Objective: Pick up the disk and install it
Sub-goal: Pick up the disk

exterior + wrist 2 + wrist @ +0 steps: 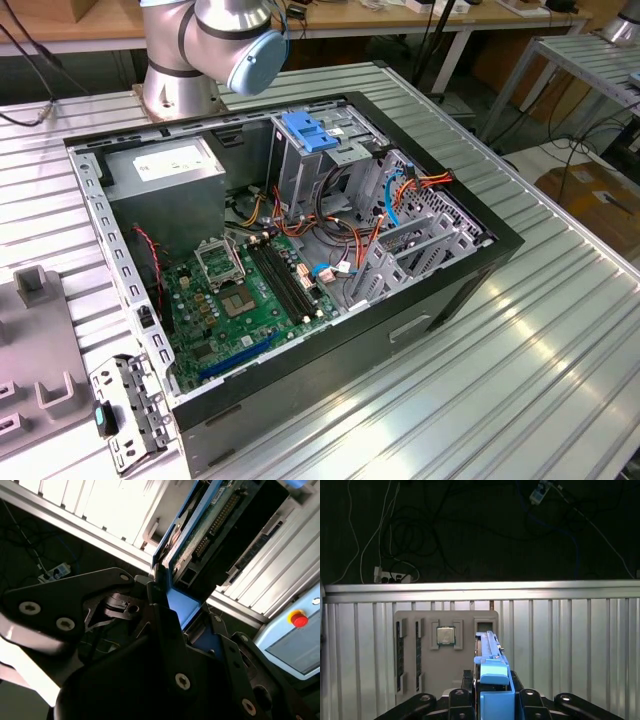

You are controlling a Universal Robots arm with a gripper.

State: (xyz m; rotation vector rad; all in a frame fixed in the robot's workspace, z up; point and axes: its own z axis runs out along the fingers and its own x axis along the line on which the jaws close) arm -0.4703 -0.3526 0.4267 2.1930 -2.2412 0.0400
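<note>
In both wrist views my gripper (492,702) (167,597) is shut on the disk. In the first wrist view the disk (489,647) stands edge-on between the black fingers (527,697), its blue plastic rail (495,677) facing the camera. In the second wrist view the disk (210,527) shows its green circuit-board underside and a blue rail edge. It hangs in the air above the ribbed metal table (570,645). In the exterior view the open computer case (440,300) lies on the table, with its metal drive cage and blue handle (308,132) near the back.
A grey holder tray (445,680) carrying a square chip (445,635) lies on the table below the gripper. Inside the case are a grey power supply box (165,168), a green motherboard (240,300) and cables. The arm's base (185,60) stands behind the case. A red button (298,618) is nearby.
</note>
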